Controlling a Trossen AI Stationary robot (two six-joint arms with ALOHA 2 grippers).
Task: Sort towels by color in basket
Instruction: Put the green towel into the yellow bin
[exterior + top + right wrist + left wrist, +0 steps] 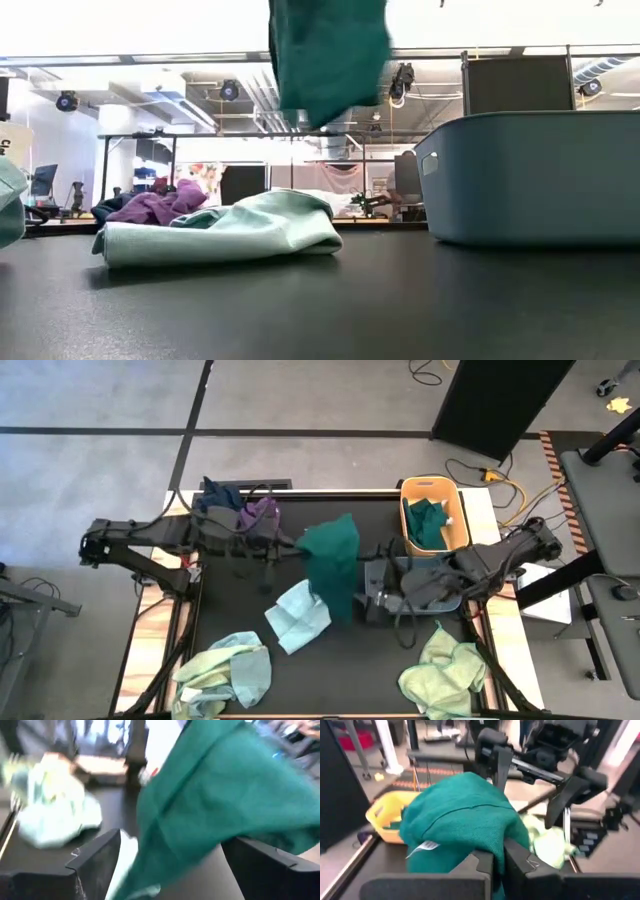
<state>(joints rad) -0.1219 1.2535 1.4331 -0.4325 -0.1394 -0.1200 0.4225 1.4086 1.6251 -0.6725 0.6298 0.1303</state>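
A dark green towel [333, 565] hangs in the air over the table's middle, and it shows at the top of the low view [325, 60]. My left gripper [300, 545] reaches in from the left and is shut on it [498, 862]. My right gripper [368, 592] is open just right of the towel; its fingers [95, 865] stand on either side of the hanging cloth [215, 795]. A light blue towel [298, 615] lies flat on the table below. Navy [215, 495] and purple [262, 512] towels lie at the far left. My left gripper pinches a bunched fold of the dark green towel [485, 837] between its two shut fingers, coming level from the table's left. The towel drapes over and below the fingers and hangs clear of the table [330, 100]. I cannot tell whether my right gripper touches the cloth.
A yellow basket [408, 510] at the far right holds another dark green towel [430, 522]. A grey-blue bin [530, 180] sits under the right arm. Pale yellow-green and light blue towels lie heaped at the near left [225, 670] and near right [445, 672].
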